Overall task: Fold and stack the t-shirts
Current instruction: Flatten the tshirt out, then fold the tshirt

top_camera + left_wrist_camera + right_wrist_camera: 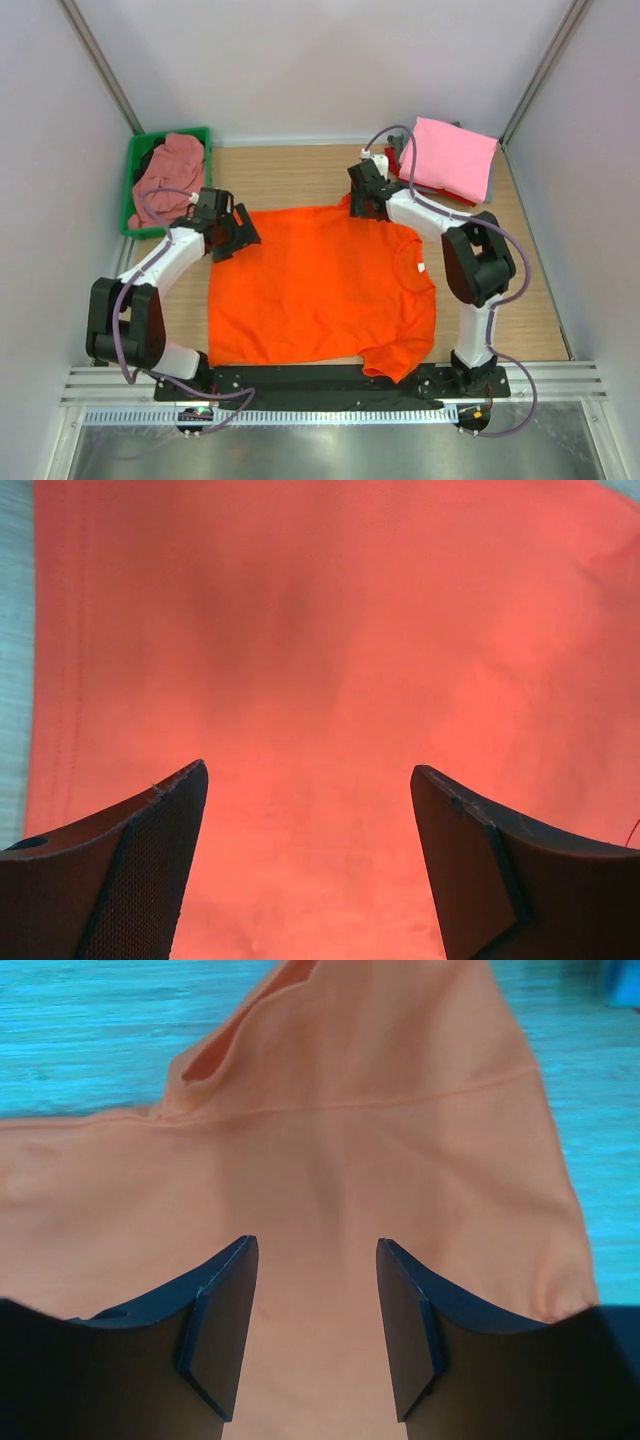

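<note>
A bright orange t-shirt (320,285) lies spread flat on the table, its neck with a white label (421,268) to the right. My left gripper (243,238) is open just above the shirt's far left corner; the left wrist view shows orange cloth (330,650) between the spread fingers (160,850). My right gripper (360,207) is half open over the far sleeve (380,1080), orange cloth in view between the fingers (222,1330). A folded pink shirt (452,156) tops a stack at the far right, with red cloth (397,152) under it. A dusty-pink shirt (168,175) lies crumpled in the bin.
A green plastic bin (137,158) stands at the far left corner of the wooden table (530,300). White walls close in on three sides. A black rail (330,380) with the arm bases runs along the near edge.
</note>
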Available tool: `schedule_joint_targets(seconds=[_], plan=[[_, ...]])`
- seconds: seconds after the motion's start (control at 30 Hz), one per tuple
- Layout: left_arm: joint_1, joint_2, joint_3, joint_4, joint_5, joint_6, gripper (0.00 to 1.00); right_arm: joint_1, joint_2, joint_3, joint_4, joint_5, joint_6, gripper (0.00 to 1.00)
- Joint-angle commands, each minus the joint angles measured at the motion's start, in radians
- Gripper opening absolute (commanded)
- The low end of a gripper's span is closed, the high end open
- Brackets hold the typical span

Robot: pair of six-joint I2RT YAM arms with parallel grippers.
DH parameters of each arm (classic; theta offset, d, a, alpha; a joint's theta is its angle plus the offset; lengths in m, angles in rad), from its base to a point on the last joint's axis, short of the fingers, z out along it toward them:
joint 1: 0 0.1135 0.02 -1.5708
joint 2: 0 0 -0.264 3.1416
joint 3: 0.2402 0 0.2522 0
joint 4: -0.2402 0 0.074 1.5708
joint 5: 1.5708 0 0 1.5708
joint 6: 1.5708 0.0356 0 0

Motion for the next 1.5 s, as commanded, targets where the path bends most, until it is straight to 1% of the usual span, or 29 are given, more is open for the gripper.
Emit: schedule_joint_targets(seconds=[0.0,0.07,0.2,0.3,0.4,0.5,0.53,0.57,0.67,0.7,0.8,0.87,0.97,1.03,1.07,1.1,1.13,1.17,1.2,1.23,1.27,1.3,1.33,1.37,1.4,1.43,1.47], plan=[[-0.004,0.049,0.047,0.083,0.015,-0.018,0.83,-0.008,0.065,0.123,-0.019,-0.035,-0.042,0.56],[-0.004,0.077,0.062,0.089,0.010,-0.016,0.82,-0.013,0.143,0.173,-0.019,-0.051,-0.059,0.56],[-0.004,0.146,0.088,0.118,0.003,-0.024,0.82,-0.019,0.281,0.333,-0.037,-0.045,-0.095,0.57],[-0.004,0.221,0.136,0.132,-0.007,-0.024,0.82,-0.037,0.384,0.430,-0.057,-0.046,-0.104,0.56],[-0.004,0.324,0.211,0.134,-0.008,-0.023,0.82,-0.068,0.462,0.492,-0.064,-0.065,-0.093,0.57],[-0.004,0.459,0.323,0.112,-0.008,-0.013,0.81,-0.100,0.526,0.558,-0.077,-0.095,-0.081,0.57],[-0.004,0.491,0.394,0.077,-0.008,-0.010,0.81,-0.106,0.542,0.578,-0.083,-0.113,-0.079,0.57],[-0.002,0.546,0.426,0.066,-0.008,-0.009,0.80,-0.115,0.560,0.602,-0.096,-0.121,-0.081,0.57],[-0.004,0.583,0.504,0.049,0.003,-0.019,0.79,-0.120,0.632,0.723,-0.134,-0.132,-0.108,0.57],[-0.004,0.590,0.519,0.049,0.007,-0.020,0.79,-0.122,0.649,0.790,-0.146,-0.126,-0.114,0.58],[-0.007,0.582,0.585,0.023,0.012,-0.006,0.79,-0.134,0.721,0.897,-0.176,-0.135,-0.119,0.59],[-0.008,0.568,0.636,-0.024,0.016,0.013,0.80,-0.137,0.735,0.920,-0.171,-0.158,-0.116,0.61],[-0.021,0.502,0.671,-0.089,0.009,0.046,0.81,-0.137,0.699,0.918,-0.154,-0.186,-0.116,0.64],[-0.034,0.426,0.684,-0.138,-0.008,0.062,0.83,-0.137,0.659,0.905,-0.156,-0.213,-0.113,0.68],[-0.039,0.400,0.687,-0.156,-0.007,0.082,0.84,-0.137,0.609,0.894,-0.151,-0.224,-0.110,0.71],[-0.047,0.375,0.691,-0.176,-0.048,0.091,0.85,-0.137,0.575,0.865,-0.148,-0.247,-0.105,0.73],[-0.059,0.314,0.690,-0.219,-0.065,0.097,0.86,-0.137,0.546,0.848,-0.145,-0.262,-0.102,0.74],[-0.064,0.283,0.678,-0.237,-0.077,0.100,0.86,-0.136,0.480,0.833,-0.145,-0.276,-0.102,0.76],[-0.068,0.243,0.629,-0.256,-0.086,0.100,0.87,-0.136,0.449,0.802,-0.148,-0.302,-0.099,0.78],[-0.070,0.165,0.595,-0.263,-0.088,0.094,0.87,-0.134,0.417,0.788,-0.156,-0.311,-0.099,0.78],[-0.071,0.113,0.549,-0.265,-0.085,0.088,0.82,-0.131,0.340,0.755,-0.180,-0.319,-0.099,0.79],[-0.073,0.067,0.450,-0.265,-0.073,0.082,0.81,-0.128,0.302,0.725,-0.195,-0.325,-0.099,0.79],[-0.076,0.021,0.399,-0.270,-0.074,0.082,0.81,-0.125,0.245,0.686,-0.214,-0.334,-0.093,0.79],[-0.076,-0.081,0.345,-0.277,-0.082,0.077,0.81,-0.113,0.187,0.555,-0.215,-0.339,-0.085,0.79],[-0.076,-0.123,0.255,-0.311,-0.092,0.063,0.81,-0.103,0.044,0.470,-0.200,-0.339,-0.081,0.79],[-0.076,-0.177,0.216,-0.329,-0.099,0.053,0.81,-0.090,-0.034,0.376,-0.180,-0.312,-0.070,0.79],[-0.077,-0.262,0.176,-0.342,-0.091,0.042,0.79,-0.058,-0.107,0.199,-0.138,-0.286,-0.066,0.81]])
